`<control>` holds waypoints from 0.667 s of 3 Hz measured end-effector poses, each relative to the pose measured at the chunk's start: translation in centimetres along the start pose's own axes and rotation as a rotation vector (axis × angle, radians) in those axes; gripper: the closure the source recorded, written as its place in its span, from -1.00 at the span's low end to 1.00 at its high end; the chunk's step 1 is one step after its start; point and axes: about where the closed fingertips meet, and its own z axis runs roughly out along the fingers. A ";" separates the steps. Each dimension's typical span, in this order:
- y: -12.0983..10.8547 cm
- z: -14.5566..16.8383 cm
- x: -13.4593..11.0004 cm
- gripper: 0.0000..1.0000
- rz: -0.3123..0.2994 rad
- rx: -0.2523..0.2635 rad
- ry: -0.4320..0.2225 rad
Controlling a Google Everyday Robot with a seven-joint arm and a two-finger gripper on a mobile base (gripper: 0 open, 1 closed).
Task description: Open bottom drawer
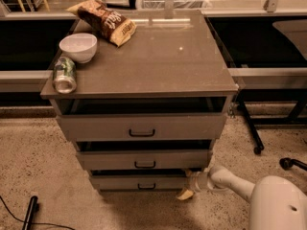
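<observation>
Pre-grasp: my pincer [186, 192], mostly open, sits lower centre beside the lowest grey-brown drawer front [117, 182]; next, reach its black bar handle [147, 186].

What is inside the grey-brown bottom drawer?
Only a dark slit shows above the bottom drawer front, with the pale gripper at its right end; the grey-brown middle drawer covers any contents.

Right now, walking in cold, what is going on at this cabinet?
The robot's arm reaches in low from the right, its gripper beside the right end of the bottom drawer, near the floor. The drawer's black handle is untouched. A bowl, can and snack bag sit on top.
</observation>
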 end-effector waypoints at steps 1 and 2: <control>0.8 1.3 -0.3 -0.22 -0.030 -0.029 0.005; 0.8 1.3 -0.3 -0.53 -0.030 -0.029 0.005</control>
